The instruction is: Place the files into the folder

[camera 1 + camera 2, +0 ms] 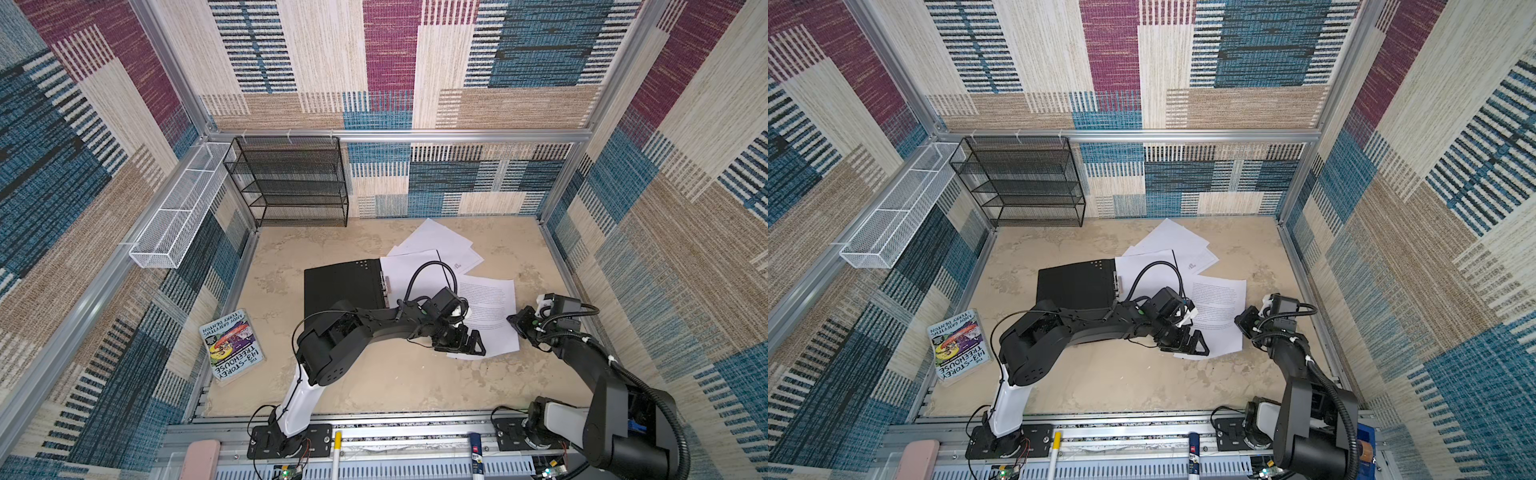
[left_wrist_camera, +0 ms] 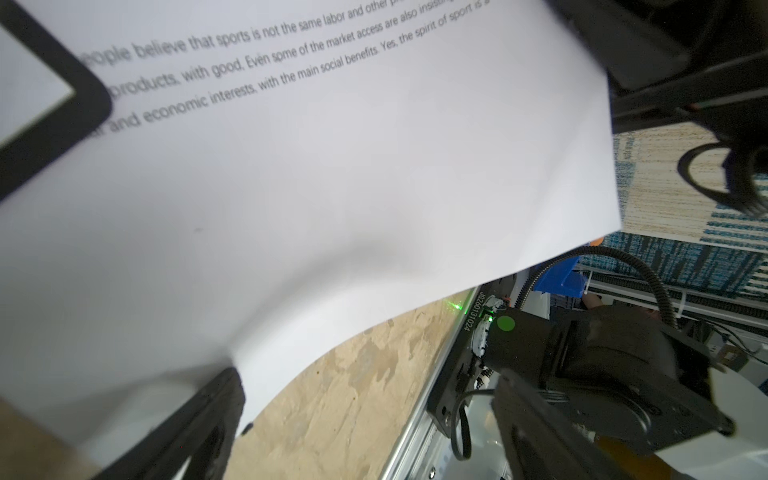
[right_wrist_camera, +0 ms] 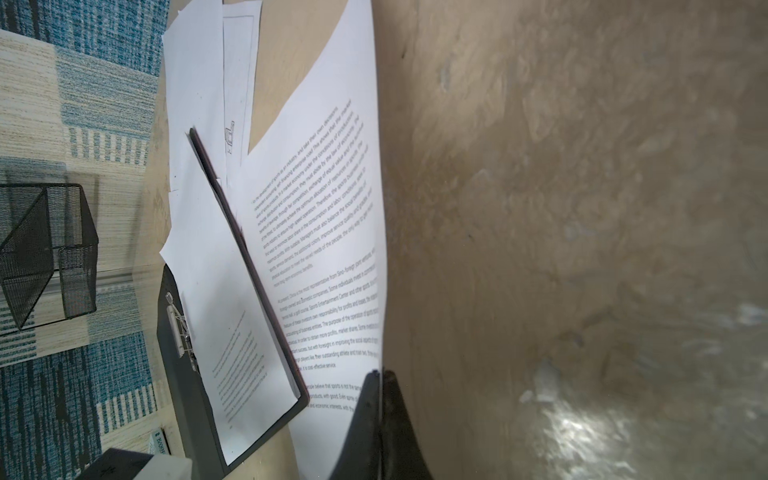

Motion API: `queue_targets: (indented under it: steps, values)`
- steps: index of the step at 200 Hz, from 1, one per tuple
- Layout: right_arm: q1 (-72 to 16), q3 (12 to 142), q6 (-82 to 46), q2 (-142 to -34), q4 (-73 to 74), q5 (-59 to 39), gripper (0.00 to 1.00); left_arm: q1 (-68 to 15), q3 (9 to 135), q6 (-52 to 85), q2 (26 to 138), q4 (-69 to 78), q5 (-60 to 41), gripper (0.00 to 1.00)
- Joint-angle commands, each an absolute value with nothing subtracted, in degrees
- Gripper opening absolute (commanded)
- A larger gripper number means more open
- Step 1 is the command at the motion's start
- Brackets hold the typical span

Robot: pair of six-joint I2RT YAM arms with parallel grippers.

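The right gripper [image 3: 380, 376] is pinched closed on the right edge of the printed sheet [image 1: 490, 301], which lies just right of the open folder [image 1: 340, 286], mid-scene. The left gripper [image 1: 463, 347] stands wide apart at the sheet's near left corner, gripping nothing. Risk: a one-edge pinch may let the sheet buckle, slip free, or slide beneath the folder cover.
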State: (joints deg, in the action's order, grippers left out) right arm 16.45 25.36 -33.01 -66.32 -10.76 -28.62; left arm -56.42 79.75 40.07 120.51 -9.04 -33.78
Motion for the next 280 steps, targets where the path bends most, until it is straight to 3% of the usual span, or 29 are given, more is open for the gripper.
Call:
queue_targets:
  steps: [1, 35, 70, 102, 134, 173, 205, 251, 280]
  values:
    - [16.4, 27.0, -31.8, -63.8, -12.8, -27.0, 0.0, -56.7, 80.7, 38.3, 120.4, -20.6, -32.3, 0.97]
    - [16.4, 33.1, -31.2, -56.9, -19.2, -20.6, 0.0, -57.2, 83.5, 36.8, 114.3, -15.9, -41.3, 0.98]
    - [15.4, 41.0, -30.0, -55.5, -22.6, -20.4, 0.0, -57.0, 83.9, 36.2, 105.4, -12.8, -45.1, 0.99]
    - [7.9, 49.0, -29.0, -57.7, -23.7, -18.3, 0.0, -53.6, 80.7, 33.2, 95.4, -17.9, -37.6, 0.99]
    - [-2.3, 57.6, -28.9, -63.8, -22.7, -18.1, 0.0, -46.1, 71.2, 29.0, 82.2, -22.7, -22.9, 0.99]
    - [-12.2, 68.3, -29.7, -73.6, -19.7, -20.4, 0.0, -33.6, 61.6, 26.9, 68.9, -27.1, -18.9, 0.99]
    - [-17.3, 74.1, -31.4, -79.7, -16.5, -24.1, 0.0, -30.4, 55.0, 21.4, 59.2, -27.6, -11.0, 0.99]
    - [-17.0, 71.8, -32.2, -83.9, -12.0, -26.9, 0.0, -28.8, 52.1, 17.0, 54.4, -27.9, -10.2, 0.99]
    - [-15.9, 69.7, -30.8, -87.9, -9.4, -28.0, 0.0, -28.4, 53.9, 16.2, 58.1, -28.8, -17.0, 0.99]
